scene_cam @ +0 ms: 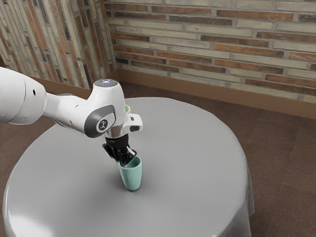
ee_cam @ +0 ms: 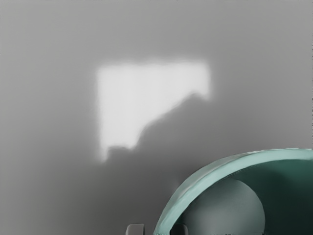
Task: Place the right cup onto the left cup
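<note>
Closest to the wrist camera, at the lower edge of its view: teal cup point(ee_cam: 230, 196), mouth up, with part of its rim and inside wall in sight. Stands upright on the round grey table point(scene_cam: 197, 148) in the exterior view, directly under the black gripper point(scene_cam: 126, 160) and well apart from the light green cup point(scene_cam: 127, 108). Of that second one, just a small part to be seen past the white arm point(scene_cam: 74, 111), farther from the exterior camera. Whether upright or tilted, impossible to tell.

Gripper pointed down at the mouth of the teal cup, partly open, with its fingers point(ee_cam: 135, 229) to either side of the wall: one outside, one inside. Between the outer finger and the wall, a visible gap; no grip on anything.

On the grey tabletop in the wrist view, a bright patch of light point(ee_cam: 132, 107) with a ragged edge. Beyond the table, brown floor point(scene_cam: 281, 163) and brick wall point(scene_cam: 212, 44).
</note>
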{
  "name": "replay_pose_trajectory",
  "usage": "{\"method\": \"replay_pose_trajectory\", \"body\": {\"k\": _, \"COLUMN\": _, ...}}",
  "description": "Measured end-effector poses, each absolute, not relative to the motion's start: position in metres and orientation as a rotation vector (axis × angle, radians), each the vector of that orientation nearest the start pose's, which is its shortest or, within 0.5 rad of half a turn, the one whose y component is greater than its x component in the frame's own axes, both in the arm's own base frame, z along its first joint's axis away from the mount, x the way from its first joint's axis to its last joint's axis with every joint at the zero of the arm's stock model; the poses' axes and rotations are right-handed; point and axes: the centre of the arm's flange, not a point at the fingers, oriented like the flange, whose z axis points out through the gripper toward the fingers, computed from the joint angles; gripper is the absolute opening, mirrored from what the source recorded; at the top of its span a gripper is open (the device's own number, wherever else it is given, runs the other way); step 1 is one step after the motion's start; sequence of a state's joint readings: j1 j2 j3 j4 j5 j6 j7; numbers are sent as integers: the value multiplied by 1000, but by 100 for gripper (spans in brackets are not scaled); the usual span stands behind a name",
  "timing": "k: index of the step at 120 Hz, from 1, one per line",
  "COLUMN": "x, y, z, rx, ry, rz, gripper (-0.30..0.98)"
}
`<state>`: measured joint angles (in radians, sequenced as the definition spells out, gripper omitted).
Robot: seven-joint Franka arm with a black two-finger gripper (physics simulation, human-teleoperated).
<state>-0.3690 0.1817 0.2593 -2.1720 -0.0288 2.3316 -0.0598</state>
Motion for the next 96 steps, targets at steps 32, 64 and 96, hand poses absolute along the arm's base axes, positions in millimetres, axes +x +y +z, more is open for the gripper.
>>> {"method": "replay_pose_trajectory", "body": {"k": 32, "x": 589, "y": -65, "z": 390, "rx": -3115, "ry": 42, "rz": -121, "gripper": -9}}
{"method": "replay_pose_trajectory", "body": {"k": 64, "x": 618, "y": -34, "z": 452, "rx": -3101, "ry": -56, "rz": -132, "gripper": -10}}
{"method": "replay_pose_trajectory", "body": {"k": 96, "x": 663, "y": 17, "z": 481, "rx": -3069, "ry": -185, "rz": -96, "gripper": -10}}
